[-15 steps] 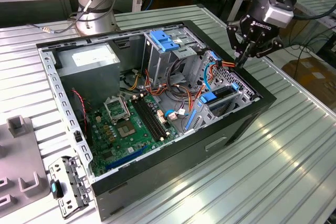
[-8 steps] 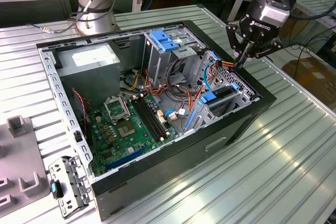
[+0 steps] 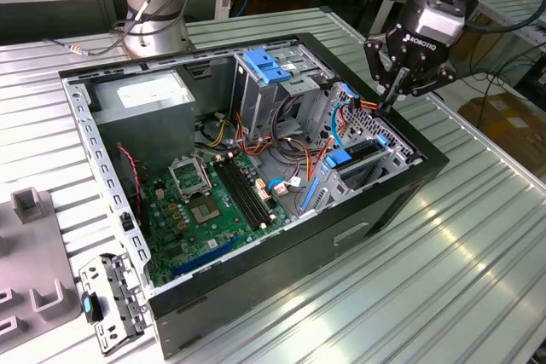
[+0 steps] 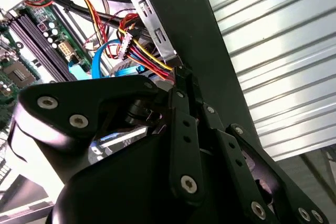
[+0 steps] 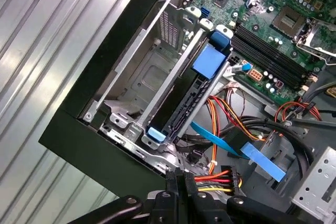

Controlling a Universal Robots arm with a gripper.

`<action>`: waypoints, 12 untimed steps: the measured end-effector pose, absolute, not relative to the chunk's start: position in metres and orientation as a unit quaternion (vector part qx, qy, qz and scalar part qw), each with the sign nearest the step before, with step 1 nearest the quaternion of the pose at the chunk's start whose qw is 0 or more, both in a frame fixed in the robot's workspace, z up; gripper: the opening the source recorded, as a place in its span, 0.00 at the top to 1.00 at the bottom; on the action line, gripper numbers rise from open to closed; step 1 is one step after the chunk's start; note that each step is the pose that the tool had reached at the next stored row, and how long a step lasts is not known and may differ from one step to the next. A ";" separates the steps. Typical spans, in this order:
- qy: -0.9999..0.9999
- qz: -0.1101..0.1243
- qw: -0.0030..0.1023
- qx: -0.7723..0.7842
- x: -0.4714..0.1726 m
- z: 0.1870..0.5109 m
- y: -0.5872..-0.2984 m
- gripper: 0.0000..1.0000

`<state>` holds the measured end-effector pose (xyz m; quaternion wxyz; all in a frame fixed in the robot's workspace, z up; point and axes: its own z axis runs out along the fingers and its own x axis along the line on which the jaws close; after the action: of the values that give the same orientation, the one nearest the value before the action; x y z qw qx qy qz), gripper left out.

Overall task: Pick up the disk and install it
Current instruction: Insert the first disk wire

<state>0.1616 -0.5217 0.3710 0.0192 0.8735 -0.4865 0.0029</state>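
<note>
Over 1 open case (image 3: 281, 270) — 1 pincer (image 3: 391, 101), clenched on a cable connector; 1 disk (image 5: 185, 100) slotted inside.

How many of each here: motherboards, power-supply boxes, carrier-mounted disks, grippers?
Motherboard: 1
Power-supply box: 1
Disk, on edge in its bay: 1
Gripper, above the case's edge: 1
Total: 4
</note>
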 end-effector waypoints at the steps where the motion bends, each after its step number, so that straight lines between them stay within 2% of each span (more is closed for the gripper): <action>1: -0.498 0.003 0.019 0.867 0.162 0.371 -0.522 0.84; 12: -0.555 0.001 0.019 0.831 0.158 0.370 -0.522 0.84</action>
<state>0.1584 -0.5217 0.3700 0.0194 0.8313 -0.5555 0.0014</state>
